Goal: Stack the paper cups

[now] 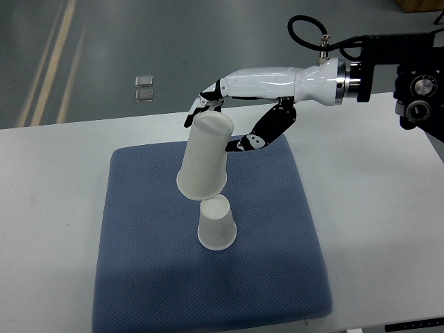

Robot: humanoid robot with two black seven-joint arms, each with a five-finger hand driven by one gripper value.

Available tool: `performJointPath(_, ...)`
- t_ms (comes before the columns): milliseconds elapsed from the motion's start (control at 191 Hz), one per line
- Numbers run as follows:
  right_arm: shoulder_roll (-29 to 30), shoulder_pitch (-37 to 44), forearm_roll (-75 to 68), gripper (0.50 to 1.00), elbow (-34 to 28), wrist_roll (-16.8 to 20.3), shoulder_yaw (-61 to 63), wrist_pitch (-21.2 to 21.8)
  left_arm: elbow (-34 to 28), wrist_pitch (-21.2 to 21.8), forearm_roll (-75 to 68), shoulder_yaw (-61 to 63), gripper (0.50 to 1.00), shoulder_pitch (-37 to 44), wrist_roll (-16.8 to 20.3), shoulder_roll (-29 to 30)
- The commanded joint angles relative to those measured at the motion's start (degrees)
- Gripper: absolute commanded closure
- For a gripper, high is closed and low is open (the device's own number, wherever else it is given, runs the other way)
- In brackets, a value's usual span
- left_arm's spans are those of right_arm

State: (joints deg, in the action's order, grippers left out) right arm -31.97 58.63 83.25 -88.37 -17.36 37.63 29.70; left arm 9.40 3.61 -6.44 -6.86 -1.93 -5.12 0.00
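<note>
My right hand [220, 123] reaches in from the right edge and is shut on an upside-down white paper cup [205, 157], fingers at its far side and thumb at its near side. The held cup hangs tilted, its open rim just above a second upside-down white paper cup [216, 223] that stands on the blue mat [139, 229]. The held cup's rim overlaps the top of the standing cup in this view; whether they touch is unclear. The left arm is out of view.
The blue mat lies on a white table [48, 180]. Grey floor with yellow lines [52, 55] lies beyond the table's far edge. Two small square objects [144, 87] lie on the floor. Black robot hardware [413, 90] sits at the right edge.
</note>
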Motion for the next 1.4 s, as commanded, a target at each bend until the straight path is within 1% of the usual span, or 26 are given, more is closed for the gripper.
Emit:
performJointPath(0, 1.2, -1.5, 4.1, 0.906, -0.2, 0.0, -0.1, -0.2, 0.0, 0.0, -0.1, 0.0, 0.5, 0.0, 0.0, 0.0)
performJointPath(345, 3.4, -5.0, 12.4, 0.91, -1.4, 0.0, -0.2, -1.0, 0.0, 0.0, 0.0, 0.0, 0.5, 0.0, 0.0, 0.0)
performJointPath(497, 4.4, -5.4, 14.0, 0.91, -1.3, 0.1, -0.4, -3.0, 0.0, 0.0, -0.1, 0.0, 0.5, 0.0, 0.0, 0.0)
performJointPath(853, 4.4, -5.7, 18.1, 0.901, -1.3, 0.1, -1.3, -3.0, 0.0, 0.0, 0.0, 0.0, 0.5, 0.0, 0.0, 0.0)
performJointPath(1397, 4.3, -6.6, 19.8, 0.893, -1.1, 0.1, -2.5, -3.1, 0.0, 0.0, 0.0, 0.0, 0.5, 0.0, 0.0, 0.0)
